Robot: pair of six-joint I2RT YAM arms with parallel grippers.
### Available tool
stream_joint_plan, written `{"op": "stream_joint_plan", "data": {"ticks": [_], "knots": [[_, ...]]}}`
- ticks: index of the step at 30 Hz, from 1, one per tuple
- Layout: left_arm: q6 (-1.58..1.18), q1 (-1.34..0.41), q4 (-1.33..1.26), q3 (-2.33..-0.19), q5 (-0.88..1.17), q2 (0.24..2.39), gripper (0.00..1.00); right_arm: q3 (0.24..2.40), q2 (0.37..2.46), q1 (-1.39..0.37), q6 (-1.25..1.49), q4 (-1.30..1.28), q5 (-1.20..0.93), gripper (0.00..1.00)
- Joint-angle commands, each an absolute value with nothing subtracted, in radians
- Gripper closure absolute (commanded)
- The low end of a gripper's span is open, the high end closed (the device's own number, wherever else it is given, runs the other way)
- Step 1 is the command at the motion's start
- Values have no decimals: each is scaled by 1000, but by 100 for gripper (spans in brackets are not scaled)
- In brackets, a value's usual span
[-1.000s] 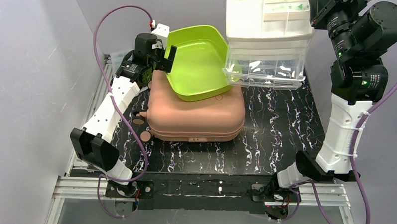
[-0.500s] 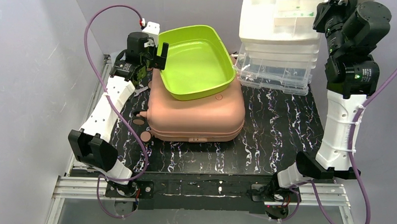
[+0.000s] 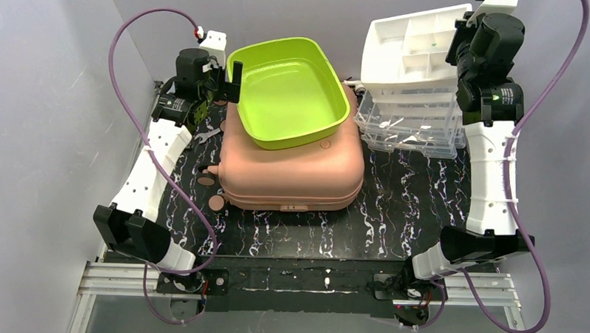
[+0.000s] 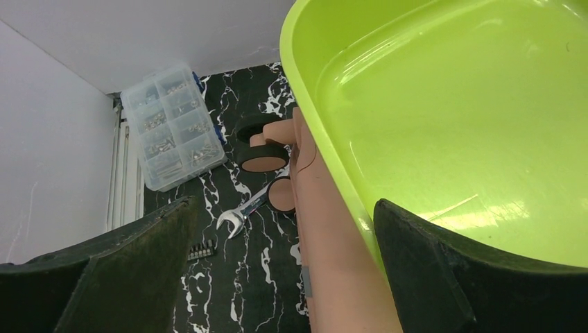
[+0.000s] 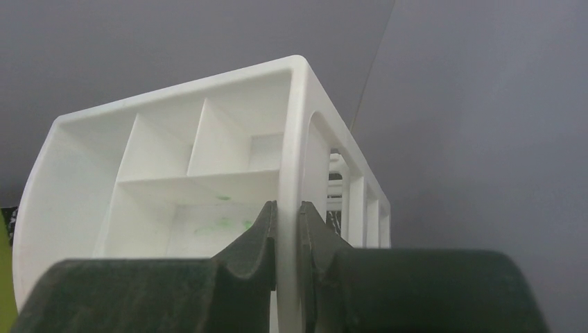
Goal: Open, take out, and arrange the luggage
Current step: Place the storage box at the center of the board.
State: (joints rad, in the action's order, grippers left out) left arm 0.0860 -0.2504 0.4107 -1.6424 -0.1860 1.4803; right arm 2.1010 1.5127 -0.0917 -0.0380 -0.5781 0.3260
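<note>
Your right arm (image 3: 490, 170) carries the drawer organizer (image 3: 410, 59) right, back and down; it no longer overhangs the tray (image 3: 291, 92) or the luggage (image 3: 292, 174); it's now just beside the luggage, lower over the right side of the table (image 3: 409, 193) but with the gripper still high, contact unclear; it's tipped so the open compartments face the top camera; the arm stands straighter. Your left gripper (image 4: 282, 208) shifts left and back; the tray's left rim goes with it, the tray lies flatter on the lid, and its right rim is now uncovered; the left cable (image 3: 145, 28) loop swings left too.
</note>
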Motion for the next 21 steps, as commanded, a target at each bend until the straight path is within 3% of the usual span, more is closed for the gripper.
{"op": "stream_joint_plan", "data": {"ticks": [1, 13, 21], "knots": [[73, -245, 394, -1623, -171, 1421, 2, 2054, 1425, -84, -68, -249, 408, 99], [74, -240, 397, -1628, -160, 1408, 2, 1897, 1434, 128, 37, -161, 337, 99], [64, -241, 397, -1625, -153, 1401, 2, 1705, 1403, 172, 156, -63, 351, 99]]}}
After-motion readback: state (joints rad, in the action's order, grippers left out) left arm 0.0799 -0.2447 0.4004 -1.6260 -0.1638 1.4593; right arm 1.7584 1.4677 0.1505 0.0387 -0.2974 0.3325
